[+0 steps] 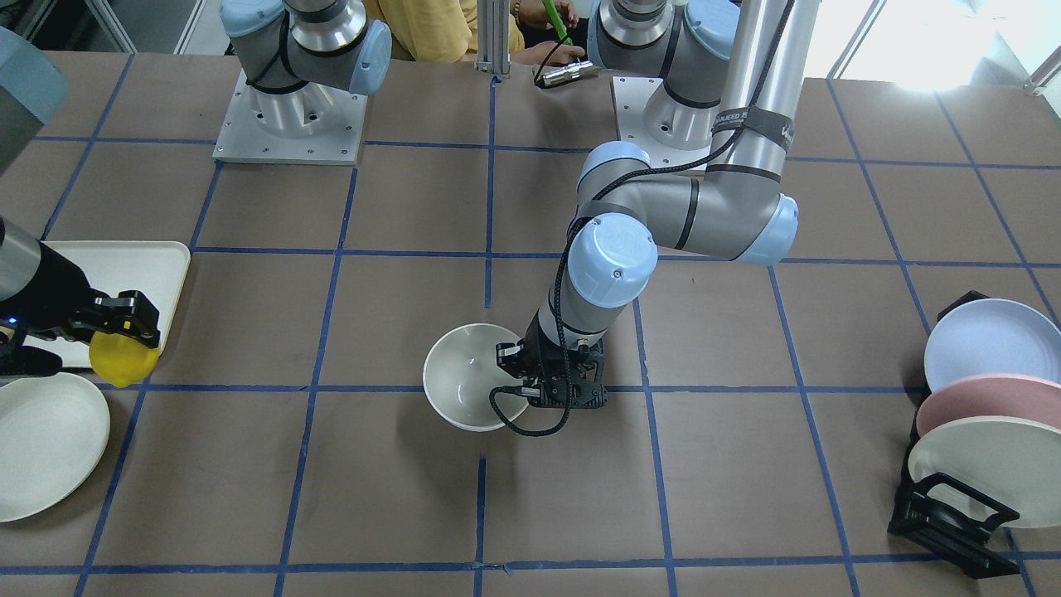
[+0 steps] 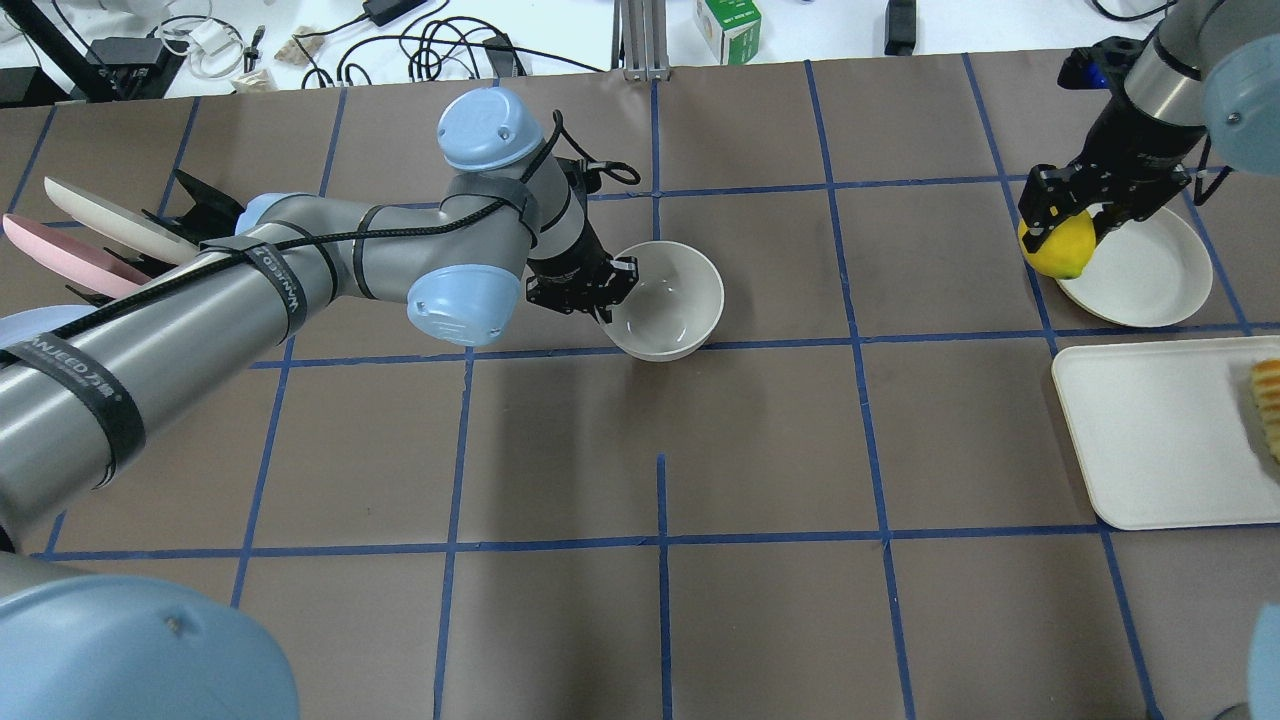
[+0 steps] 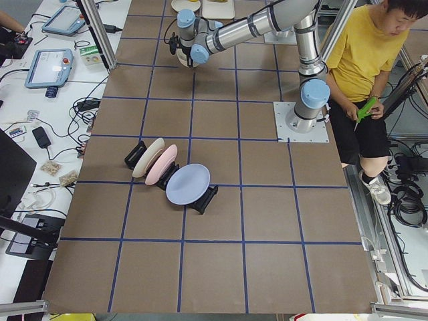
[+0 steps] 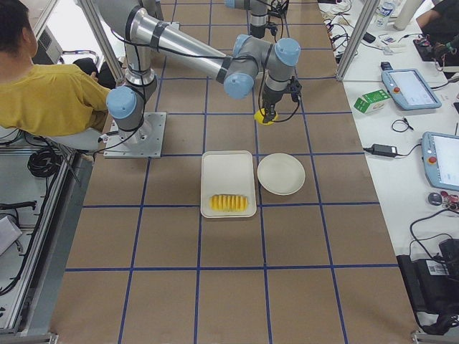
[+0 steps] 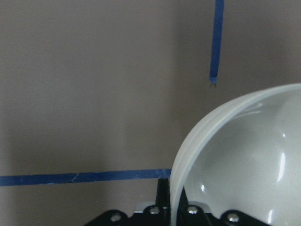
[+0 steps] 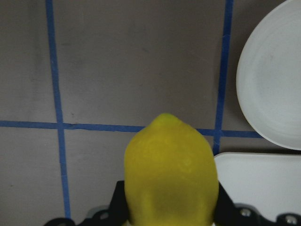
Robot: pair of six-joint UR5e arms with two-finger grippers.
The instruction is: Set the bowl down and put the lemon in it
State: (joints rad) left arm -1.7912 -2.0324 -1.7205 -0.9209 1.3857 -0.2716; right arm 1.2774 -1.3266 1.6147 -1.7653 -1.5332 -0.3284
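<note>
Progress entry: bowl placement nearly complete, lemon transfer begun but not done. Left gripper (image 2: 606, 291) is clamped on the near wall of the bowl (image 2: 668, 300), one finger inside the rim and one outside. The bowl sits upright at the middle of the table (image 2: 660, 620); whether its base rests on the surface or hangs just above it cannot be told, and it is not yet released. Bowl: small, deep, round, off-white, with steep sides and a glossy inside that catches light streaks in the left wrist view; nothing shows inside it. Table: matt brown covering, ruled into squares by blue tape. Right gripper (image 2: 1066, 226), well apart from the bowl, is closed on the lemon (image 2: 1058, 248), which fills the gap between its fingers and appears raised off the table. Lemon: bright yellow, oval, nub-ended, with finely dimpled skin, judged firm enough to hold without slipping. Just beyond that gripper lies a flat, shallow, off-white plate (image 2: 1150, 270), and beside it a white rounded-corner tray (image 2: 1150, 440) carrying a ridged golden-yellow bread roll (image 2: 1266, 395). Outstanding, by judgement: release the bowl, carry the lemon across, lower it in.
</note>
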